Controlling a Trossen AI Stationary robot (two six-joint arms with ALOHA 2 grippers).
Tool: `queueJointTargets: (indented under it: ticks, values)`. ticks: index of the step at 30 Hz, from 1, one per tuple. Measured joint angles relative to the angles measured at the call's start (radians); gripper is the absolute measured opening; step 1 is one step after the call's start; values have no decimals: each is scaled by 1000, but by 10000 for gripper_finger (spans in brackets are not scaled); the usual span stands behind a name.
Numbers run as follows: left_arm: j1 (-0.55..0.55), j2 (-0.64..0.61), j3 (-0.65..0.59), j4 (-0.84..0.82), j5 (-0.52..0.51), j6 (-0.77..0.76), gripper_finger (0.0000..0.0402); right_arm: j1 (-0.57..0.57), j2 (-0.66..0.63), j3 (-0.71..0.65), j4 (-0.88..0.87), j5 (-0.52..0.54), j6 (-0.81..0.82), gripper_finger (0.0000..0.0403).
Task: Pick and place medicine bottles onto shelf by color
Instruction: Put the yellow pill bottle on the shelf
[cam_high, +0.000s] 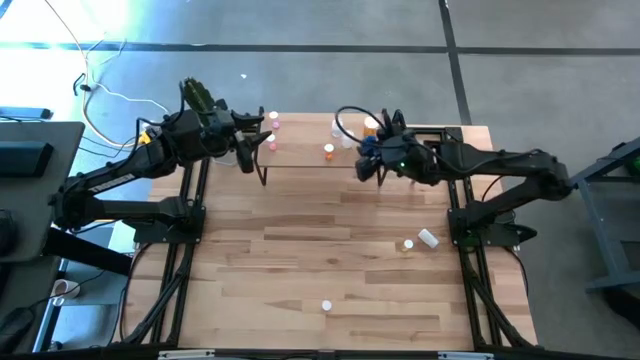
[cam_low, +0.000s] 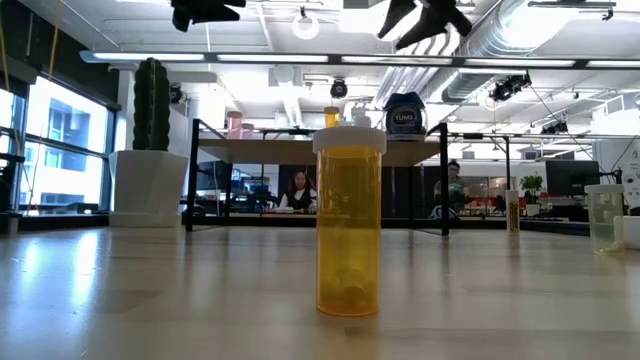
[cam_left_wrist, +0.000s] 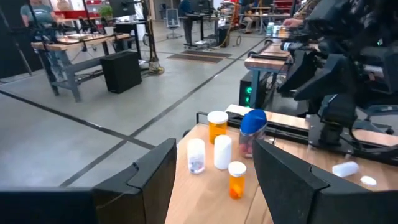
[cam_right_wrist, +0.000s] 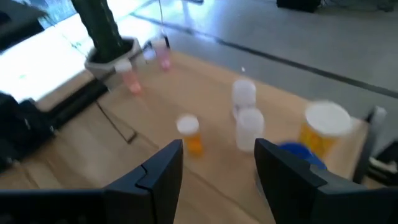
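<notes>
Medicine bottles are split two ways: several already stand on the shelf (cam_high: 310, 152) at the far edge of the bench (cam_high: 300, 250), and we count four not yet placed on the bench itself. On the shelf we see pink bottles (cam_high: 272, 122) at its left end, a small orange bottle (cam_high: 328, 151) mid-board, and near the right end two white bottles (cam_left_wrist: 222, 151), a bigger orange bottle (cam_left_wrist: 217, 126) and the squat blue bottle (cam_left_wrist: 252, 127). The cactus pot (cam_low: 150, 185) sits off the left end.

Left on the bench: a clear bottle lying on its side (cam_high: 428, 238) with a small orange one (cam_high: 407, 244) just beside it, near the right arm's base, another under the right arm, and one tall orange bottle (cam_low: 348, 222) standing alone near the front edge.

Step, as we judge it: between picks, sorting partly done. Both arms hang over the shelf ends. Next move likely calls for one arm to leave the shelf, drop over a bench bottle and close on it; the toppled one may roll, so we'd flag that.

Left gripper (cam_left_wrist: 214, 177) is partly open, nothing between its fingers, touching nothing. Right gripper (cam_right_wrist: 217, 168) is likewise parted and empty, above the shelf's right end.
</notes>
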Motion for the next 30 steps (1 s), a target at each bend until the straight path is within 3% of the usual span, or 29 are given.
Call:
queueJointTargets:
  ticks: [5, 16, 23, 30]
  values:
    - [-1, -14, 0, -14, 1, -19, 200, 48, -23, 0, -153, -17, 57, 190]
    - [-12, -17, 0, -50, 35, -28, 200, 151, -33, 1, -465, -211, 182, 190]
    - [-56, -17, 0, -57, 113, -66, 200, 198, -33, 0, -588, -339, 192, 190]
    - [-132, -17, 0, -113, 118, -107, 200, 269, -34, -19, -661, -370, 211, 190]
